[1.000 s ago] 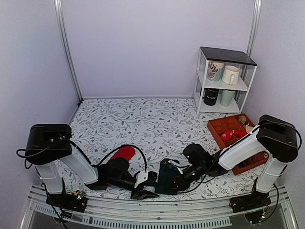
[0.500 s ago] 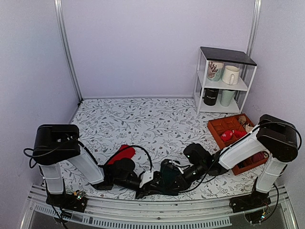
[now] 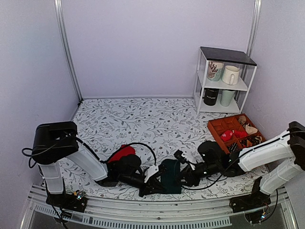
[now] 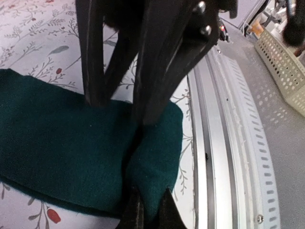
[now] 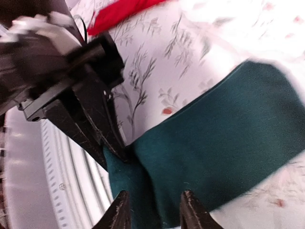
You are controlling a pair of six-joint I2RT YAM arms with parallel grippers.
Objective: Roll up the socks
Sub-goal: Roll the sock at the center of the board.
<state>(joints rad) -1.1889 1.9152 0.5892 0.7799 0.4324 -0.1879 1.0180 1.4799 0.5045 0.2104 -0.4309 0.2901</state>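
the teal sock [image 3: 170, 175] lies flat on the flower-printed table [image 3: 143, 119], just beside the metal rail [image 3: 157, 220] and about midway along it. its near corner almost reaches the rail.

the left gripper [image 4: 150, 211] is low over the table right next to the rail. its jaws are clenched on the sock's edge on the rail side, and a raised ridge of teal fabric is pinched between the two tips. a crease runs across the sock from that pinch, alongside the rail.

the right gripper [image 5: 153, 212] comes in from the rail's right half and sits over the same sock. its jaws are released: in the left wrist view its two black fingers [image 4: 159, 62] stand apart with their tips raised above the fabric, and the sock lies flat between them.

the red sock [image 3: 121, 152] lies on the table farther from the rail than the teal one, toward the rail's left half. the left arm partly hides it, and it does not touch the teal sock.

an orange tray [image 3: 214, 129] with compartments sits well away from the rail toward its right end. a white shelf [image 3: 224, 51] with mugs [image 3: 230, 75] stands farther back, by the wall.
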